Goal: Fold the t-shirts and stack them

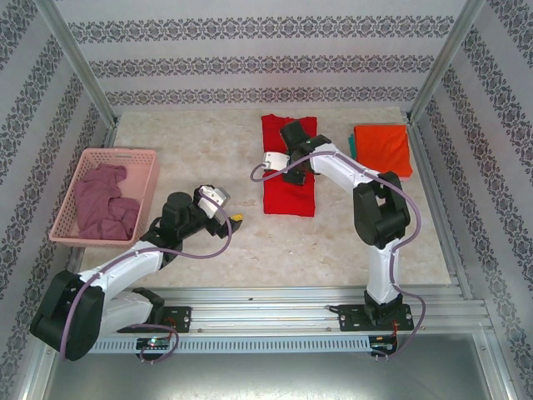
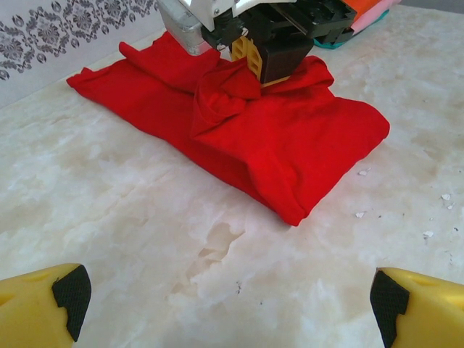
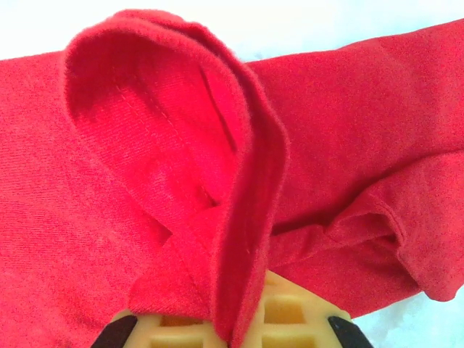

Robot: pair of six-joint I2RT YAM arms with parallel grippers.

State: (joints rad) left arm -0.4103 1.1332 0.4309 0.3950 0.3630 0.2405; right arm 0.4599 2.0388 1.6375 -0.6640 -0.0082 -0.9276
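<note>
The red t-shirt (image 1: 289, 187) lies partly folded lengthwise at mid-table. My right gripper (image 1: 287, 169) is down on its middle, shut on a raised fold of red cloth (image 3: 239, 181). In the left wrist view its yellow finger (image 2: 250, 54) pinches that bunched fold (image 2: 225, 90). My left gripper (image 1: 231, 210) hovers open over bare table to the shirt's left, with nothing between its fingers (image 2: 43, 304). A folded orange t-shirt (image 1: 383, 148) lies at the back right on a teal one (image 1: 353, 147). The mauve t-shirt (image 1: 104, 204) sits crumpled in the basket.
The pink lattice basket (image 1: 117, 154) stands at the left edge. Patterned walls and metal posts enclose the marble table (image 1: 208, 150). An aluminium rail (image 1: 275, 296) with the arm bases runs along the near edge. Small white crumbs (image 2: 360, 214) dot the table near the shirt.
</note>
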